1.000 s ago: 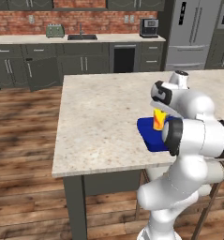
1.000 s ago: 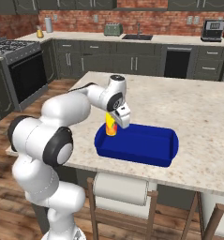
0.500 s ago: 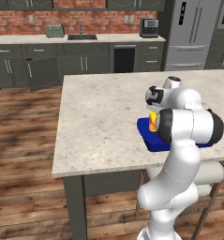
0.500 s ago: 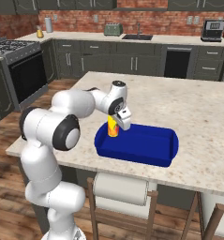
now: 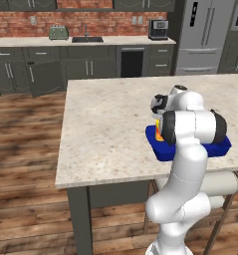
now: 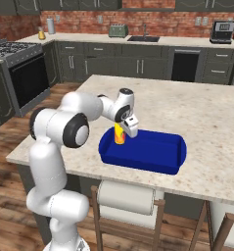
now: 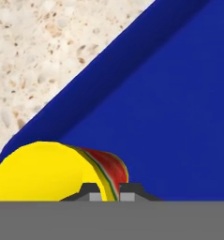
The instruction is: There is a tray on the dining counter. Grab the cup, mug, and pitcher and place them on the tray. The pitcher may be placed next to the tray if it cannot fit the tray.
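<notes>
The blue tray (image 6: 157, 156) lies on the dining counter (image 6: 197, 112) near its front edge. My gripper (image 6: 129, 128) is shut on the wall of the yellow cup (image 6: 119, 135), which stands upright just inside the tray's left end. In the left base view the cup (image 5: 159, 133) peeks out beside my forearm, which hides most of the tray (image 5: 217, 148). In the hand view the cup (image 7: 43, 174) fills the lower left with my gripper (image 7: 109, 191) closed on its striped wall, above the tray floor (image 7: 174, 112). The mug and pitcher are out of view.
Stools (image 6: 126, 196) stand under the counter's front edge. A dark cabinet run along the back wall carries a toaster (image 6: 118, 31), a sink (image 6: 144, 37) and a coffee machine (image 6: 220, 31). A stove (image 6: 15, 49) is at the left, a fridge (image 5: 205, 35) at the right.
The cup has come down a little in my shut gripper, at the tray's left end. My elbow has folded in closer to the counter edge.
</notes>
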Available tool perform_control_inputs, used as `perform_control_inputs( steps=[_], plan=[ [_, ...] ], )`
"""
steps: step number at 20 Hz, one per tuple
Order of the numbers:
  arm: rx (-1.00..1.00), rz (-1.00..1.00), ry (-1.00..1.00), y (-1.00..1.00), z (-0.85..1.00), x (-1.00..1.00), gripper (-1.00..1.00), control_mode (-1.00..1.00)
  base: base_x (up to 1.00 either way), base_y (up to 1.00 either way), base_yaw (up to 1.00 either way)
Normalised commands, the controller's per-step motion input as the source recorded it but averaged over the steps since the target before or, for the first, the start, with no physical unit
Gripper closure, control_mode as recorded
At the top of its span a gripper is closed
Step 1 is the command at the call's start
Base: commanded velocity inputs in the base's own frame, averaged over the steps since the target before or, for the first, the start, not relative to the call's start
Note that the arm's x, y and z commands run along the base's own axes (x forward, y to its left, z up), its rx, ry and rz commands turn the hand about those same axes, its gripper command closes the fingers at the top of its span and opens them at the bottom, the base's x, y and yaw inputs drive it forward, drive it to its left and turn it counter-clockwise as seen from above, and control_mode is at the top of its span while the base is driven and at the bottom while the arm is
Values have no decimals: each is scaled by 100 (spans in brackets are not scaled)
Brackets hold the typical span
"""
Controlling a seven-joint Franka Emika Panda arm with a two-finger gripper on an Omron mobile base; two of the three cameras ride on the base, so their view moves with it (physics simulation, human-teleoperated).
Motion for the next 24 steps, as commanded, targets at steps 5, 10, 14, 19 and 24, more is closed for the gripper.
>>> perform_control_inputs(
  steps=[5,10,14,19,24],
  plan=[
    [0,1,0,0,-20,5,100,-100,0,0,0],
    [0,0,0,0,-17,0,100,-100,0,0,0],
    [0,0,0,0,-17,0,100,-100,0,0,0],
    [0,0,1,0,-8,0,100,-100,0,0,0],
    [0,0,0,0,0,0,100,-100,0,0,0]
  ],
)
